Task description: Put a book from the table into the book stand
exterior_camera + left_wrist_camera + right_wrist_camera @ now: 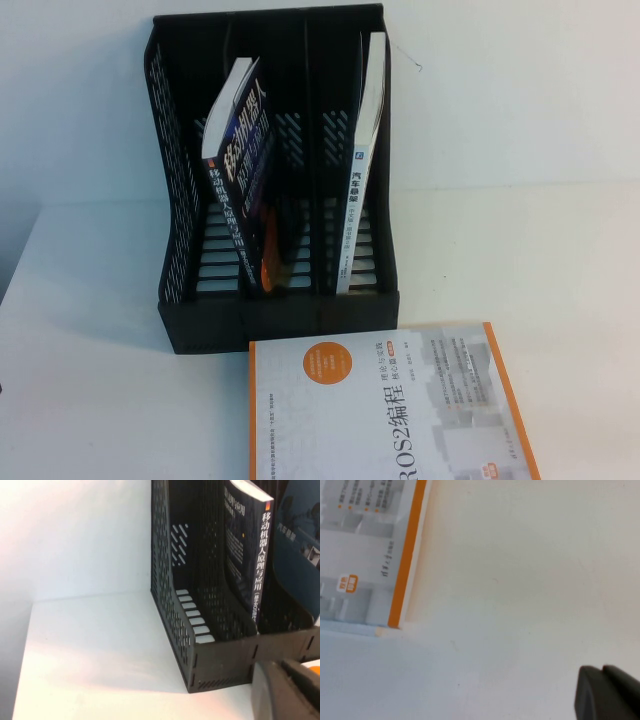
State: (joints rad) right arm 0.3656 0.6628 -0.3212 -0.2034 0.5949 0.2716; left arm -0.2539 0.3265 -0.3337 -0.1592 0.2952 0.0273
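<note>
You have the book already standing in the book stand. It sits in the middle compartment, spine toward you, and it leans to the left with its top edge tipped toward the stand's left divider. The left wrist view shows the same book inside the black stand, with the left compartment beside it holding nothing but its slotted base.

In the stand's right compartment a thin white-spined book stands nearly upright against the right wall.

The stand rests on the white tabletop, toward the far side and a little left of centre. In front of it, on the near right, a white book with an orange border lies flat with its cover up; its far edge is just beside the stand's front lip, and you cannot tell whether they touch.

Neither arm appears in the high view. The left pincer shows only as a dark edge in its wrist camera, low and near the stand's front left corner; you cannot tell how wide it is set. The right pincer likewise shows only as a dark corner, over bare tabletop to the right of the flat book, well apart from it, and its opening cannot be told either.
</note>
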